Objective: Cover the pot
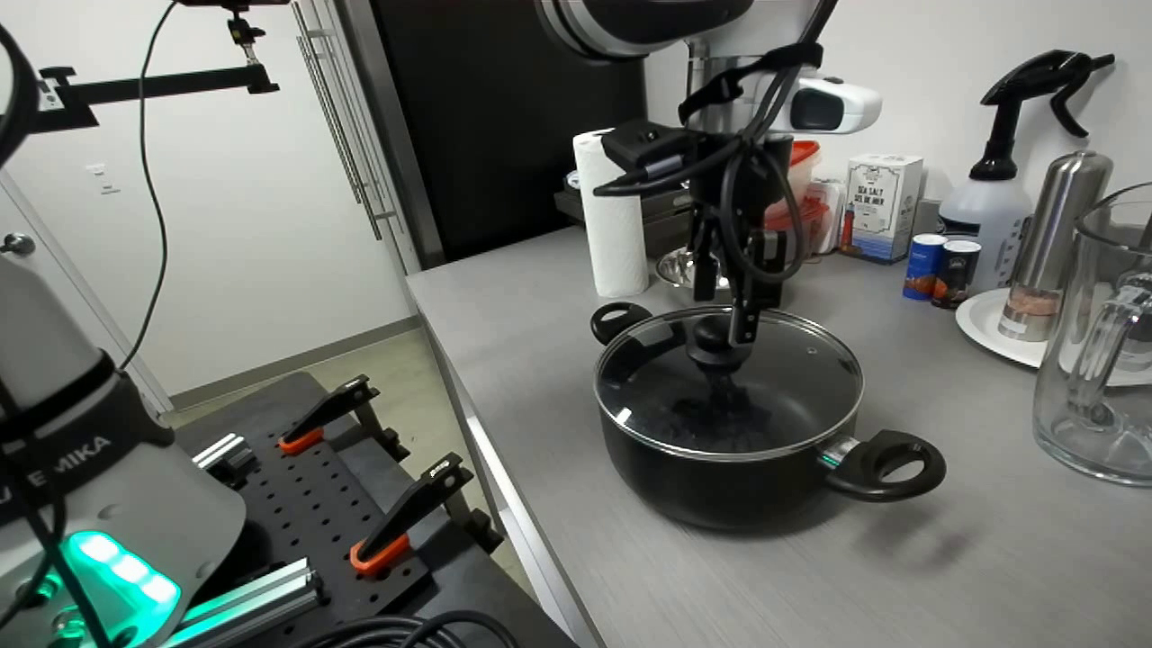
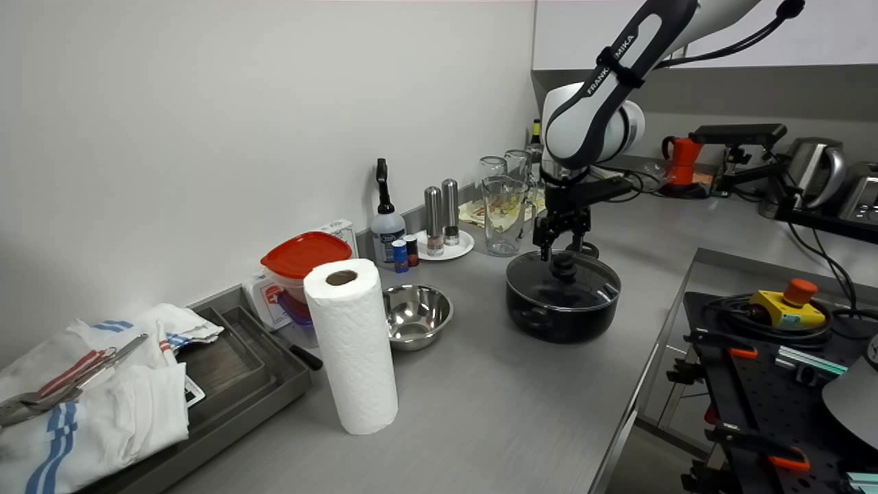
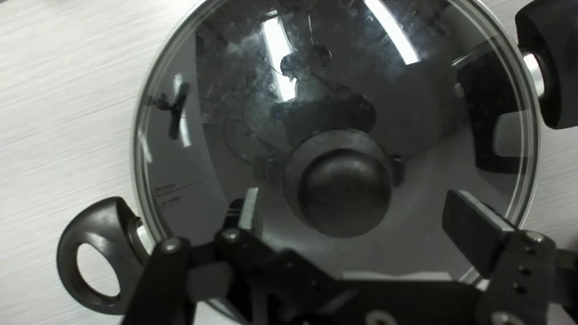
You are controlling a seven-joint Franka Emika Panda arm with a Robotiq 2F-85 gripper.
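Note:
The black pot (image 1: 720,490) stands on the counter with a glass lid (image 1: 792,396) resting on its rim. The pot (image 2: 562,324) and lid (image 2: 586,291) also show in an exterior view. The lid has a round black knob (image 3: 345,194) at its middle. My gripper (image 1: 724,310) points down over the lid, close to the knob. In the wrist view my gripper (image 3: 354,201) is open, its fingers wide apart on either side of the knob with gaps to it. It holds nothing. The pot's loop handles (image 3: 97,257) stick out on opposite sides.
A steel bowl (image 2: 417,319) and a paper towel roll (image 2: 353,350) stand near the pot. A glass pitcher (image 1: 1102,396), a white plate (image 1: 994,335) with a grinder, and a spray bottle (image 1: 985,202) stand along the wall side. The counter edge (image 1: 504,477) runs beside the pot.

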